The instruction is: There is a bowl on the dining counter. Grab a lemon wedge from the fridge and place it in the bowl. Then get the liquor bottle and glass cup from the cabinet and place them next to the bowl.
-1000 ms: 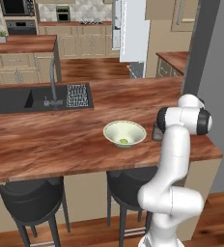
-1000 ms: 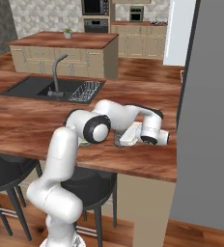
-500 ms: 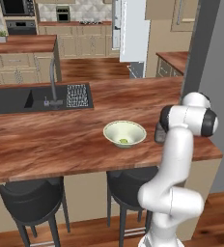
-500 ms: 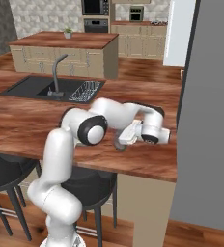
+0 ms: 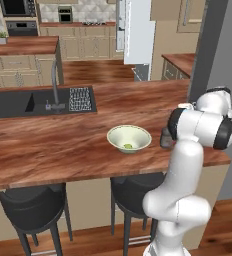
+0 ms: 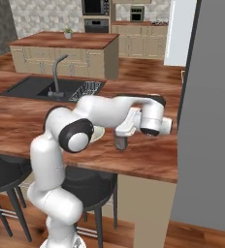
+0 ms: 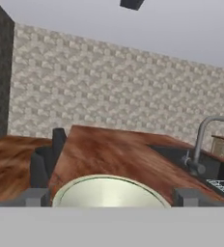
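Your fingers (image 7: 35, 197) stand wide apart near the glass cup (image 6: 120, 142), just beside the bowl (image 5: 129, 138) (probably light, rigid, slick and breakable), so take it mid-wall.

The surface (image 5: 63, 145) is reddish-brown wood grain with a soft satin sheen. On it, the bowl (image 5: 129, 138) looks like smooth pale greenish-white glazed ware, faintly glossy. Just beside the bowl, the glass cup (image 6: 120, 142) is translucent grey and smooth. Farther along the surface from the bowl, the sink (image 5: 18, 102) is matt black, the faucet (image 5: 54, 87) a dull grey metal. The stools' seats (image 5: 33, 205) look matt black.
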Controlling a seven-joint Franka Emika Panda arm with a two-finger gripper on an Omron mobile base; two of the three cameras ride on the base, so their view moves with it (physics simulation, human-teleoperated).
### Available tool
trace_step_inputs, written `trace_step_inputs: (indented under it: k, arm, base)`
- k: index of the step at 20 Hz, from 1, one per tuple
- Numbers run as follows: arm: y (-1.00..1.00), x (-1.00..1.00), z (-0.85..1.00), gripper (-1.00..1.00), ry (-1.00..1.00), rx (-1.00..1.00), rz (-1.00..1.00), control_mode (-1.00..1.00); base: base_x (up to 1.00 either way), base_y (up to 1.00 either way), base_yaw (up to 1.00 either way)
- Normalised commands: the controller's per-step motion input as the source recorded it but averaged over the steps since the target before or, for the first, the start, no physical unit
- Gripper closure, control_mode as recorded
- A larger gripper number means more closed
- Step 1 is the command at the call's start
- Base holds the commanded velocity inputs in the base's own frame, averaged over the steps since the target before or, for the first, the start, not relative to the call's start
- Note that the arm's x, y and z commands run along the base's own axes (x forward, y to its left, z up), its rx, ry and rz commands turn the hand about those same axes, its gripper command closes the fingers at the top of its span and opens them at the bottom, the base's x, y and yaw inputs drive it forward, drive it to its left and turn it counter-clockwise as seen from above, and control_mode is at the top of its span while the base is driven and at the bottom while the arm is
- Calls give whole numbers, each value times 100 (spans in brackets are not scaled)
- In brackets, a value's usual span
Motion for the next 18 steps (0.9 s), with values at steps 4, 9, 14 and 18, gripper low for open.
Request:
trace_step_inputs:
  k: [4,9,14,18]
  arm:
    - [14,-26,100,-100,-10,-6,0,-100]
    - [25,-28,100,-100,-11,-7,0,-100]
    - [29,-91,92,-100,-14,-16,0,-100]
    - [30,-100,64,-100,-17,-22,-3,-100]
  base:
    - [0,0,0]
    - [0,0,0]
    - [0,0,0]
    - [0,0,0]
